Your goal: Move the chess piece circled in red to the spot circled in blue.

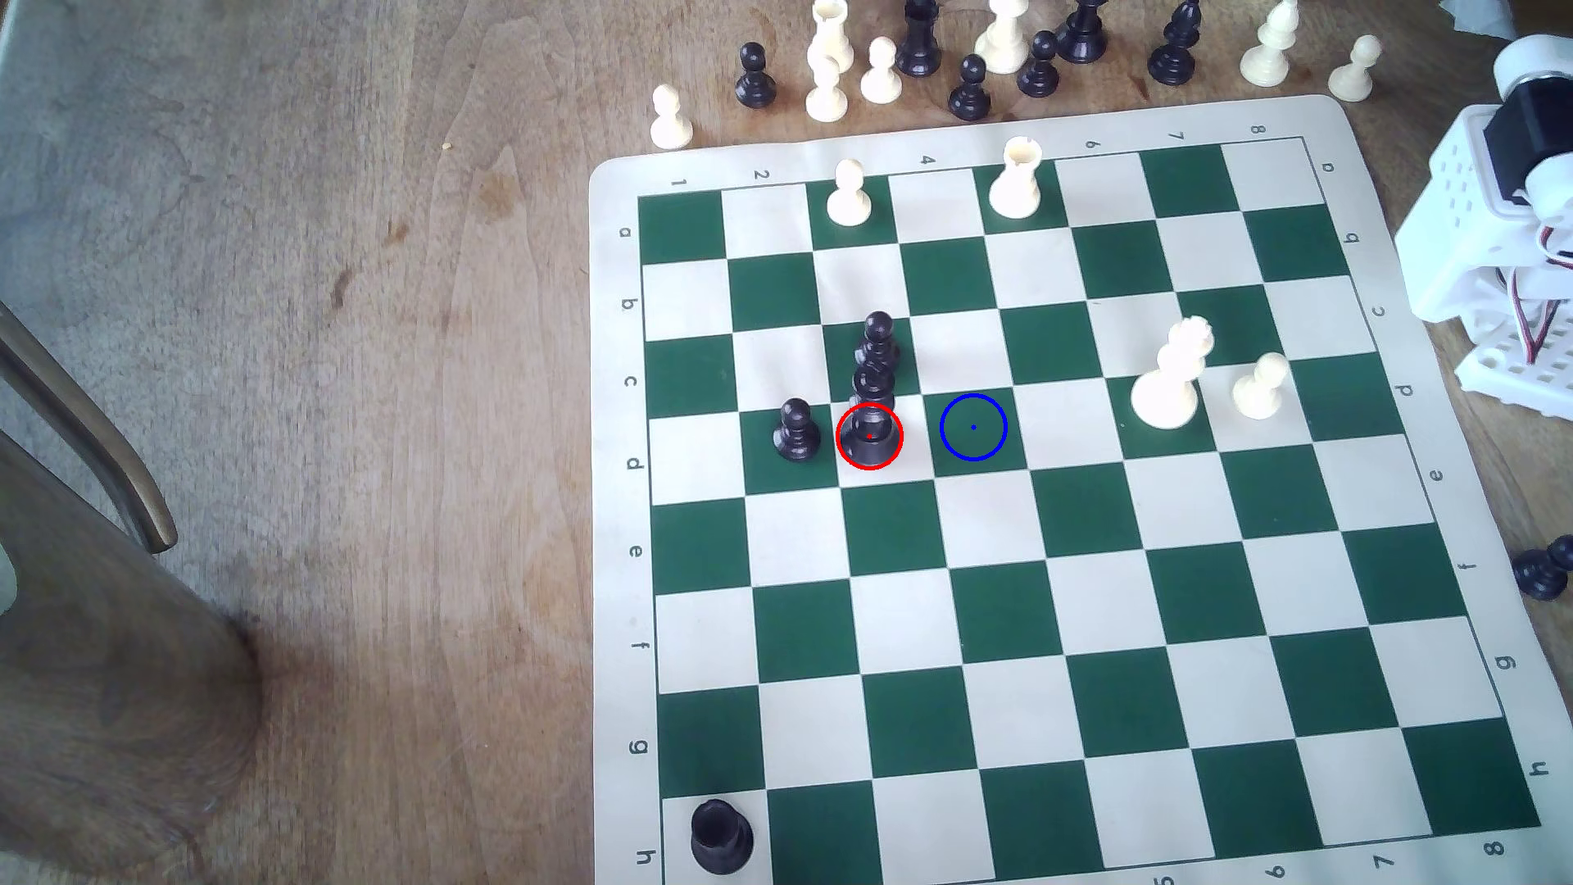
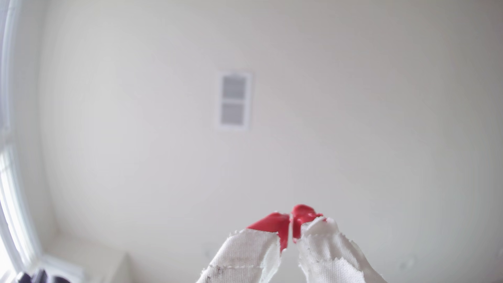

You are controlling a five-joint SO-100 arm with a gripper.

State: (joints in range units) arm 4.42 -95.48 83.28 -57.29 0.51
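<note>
The board [image 1: 1064, 511] carries four black pieces and four cream ones. The chess piece [image 1: 873, 383] stands on the red-ringed cream square, and the spot [image 1: 973, 427] is the green square just beside it, far from the gripper [image 2: 291, 225], whose red-tipped, cloth-wrapped fingers [image 2: 275, 225] are clenched together on nothing, pointing up at a pale ceiling.

From my remote station, the gripper [image 2: 291, 225] pointed up at a pale ceiling, its red fingertips [image 2: 275, 224] pressed together with nothing between them, white cloth tape wrapping both fingers. A blurred rectangular vent [image 2: 234, 101] sat in the ceiling well beyond the tips.
</note>
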